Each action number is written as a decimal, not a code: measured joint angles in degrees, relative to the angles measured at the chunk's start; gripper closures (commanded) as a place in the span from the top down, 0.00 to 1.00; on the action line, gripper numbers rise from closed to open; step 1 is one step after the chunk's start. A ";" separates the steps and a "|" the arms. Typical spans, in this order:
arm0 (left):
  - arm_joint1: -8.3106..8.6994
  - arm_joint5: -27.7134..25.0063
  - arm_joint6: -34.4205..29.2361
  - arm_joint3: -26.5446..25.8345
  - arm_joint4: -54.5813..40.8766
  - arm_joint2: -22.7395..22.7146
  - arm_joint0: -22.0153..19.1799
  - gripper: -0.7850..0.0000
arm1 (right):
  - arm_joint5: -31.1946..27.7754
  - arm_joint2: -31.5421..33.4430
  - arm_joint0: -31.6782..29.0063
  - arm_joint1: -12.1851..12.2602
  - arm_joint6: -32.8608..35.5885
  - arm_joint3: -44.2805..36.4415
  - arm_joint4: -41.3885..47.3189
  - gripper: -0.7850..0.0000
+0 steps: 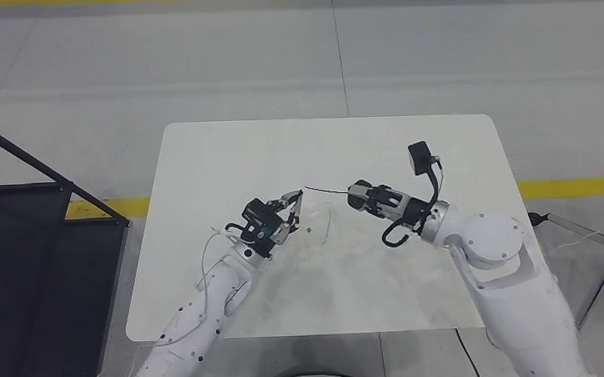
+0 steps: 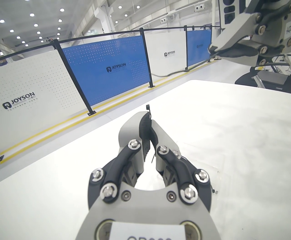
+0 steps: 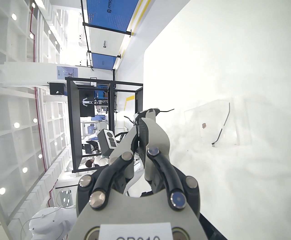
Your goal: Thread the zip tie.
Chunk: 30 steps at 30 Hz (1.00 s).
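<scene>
My left gripper (image 2: 147, 117) is shut on a black zip tie (image 2: 148, 107); its square head pokes out past the fingertips and the strap hangs down between the fingers. My right gripper (image 3: 145, 116) is shut on a black strap whose thin tip (image 3: 167, 111) sticks out beyond the pads. In the top view the left gripper (image 1: 292, 201) and right gripper (image 1: 354, 195) face each other over the table's middle, a short gap apart, with the thin strap (image 1: 325, 190) reaching from the right one toward the left. I cannot tell whether both hold the same tie.
A clear plastic tray (image 3: 204, 105) lies on the white table (image 1: 435, 274) between and just below the grippers, with a spare black zip tie (image 3: 224, 127) in it. A black frame stands off the table's left side and fence panels stand beyond its far side.
</scene>
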 measured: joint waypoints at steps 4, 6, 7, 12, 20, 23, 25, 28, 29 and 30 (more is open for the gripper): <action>-0.03 0.07 0.09 -0.05 -0.22 -0.02 0.05 0.00 | 1.86 -0.20 -0.31 0.31 0.71 -0.84 -3.37 0.00; -0.02 0.07 0.08 -0.05 -0.20 -0.02 0.04 0.00 | 1.84 -0.21 -0.30 0.31 0.71 -0.83 -3.24 0.00; -0.02 0.06 0.08 -0.05 -0.20 -0.02 0.04 0.00 | 1.80 -0.20 -0.30 0.30 0.71 -0.82 -3.17 0.00; -0.02 0.06 0.08 -0.05 -0.20 -0.02 0.04 0.00 | 1.78 -0.20 -0.29 0.30 0.69 -0.81 -3.15 0.00; 0.03 1.29 -0.29 -1.30 2.00 0.07 0.79 0.00 | 1.91 -0.47 -2.28 0.48 -1.16 -2.47 -5.48 0.00; 0.06 2.14 0.57 -1.35 3.79 0.16 0.97 0.00 | 2.28 -0.08 -2.94 0.61 -1.50 -3.19 -6.00 0.00; 0.06 2.58 1.10 -1.33 4.87 0.34 1.09 0.00 | 2.40 0.18 -3.47 0.68 -2.07 -3.74 -6.43 0.00; -0.01 3.31 1.40 -1.29 5.85 0.58 1.20 0.00 | 2.42 0.38 -4.36 0.75 -2.78 -4.67 -6.72 0.00; -0.03 3.36 1.52 -1.24 6.01 0.64 1.20 0.00 | 2.35 0.44 -4.61 0.77 -2.90 -4.92 -6.74 0.00; -0.05 3.39 1.64 -1.18 6.14 0.68 1.18 0.00 | 2.28 0.48 -4.83 0.79 -2.99 -5.14 -6.81 0.00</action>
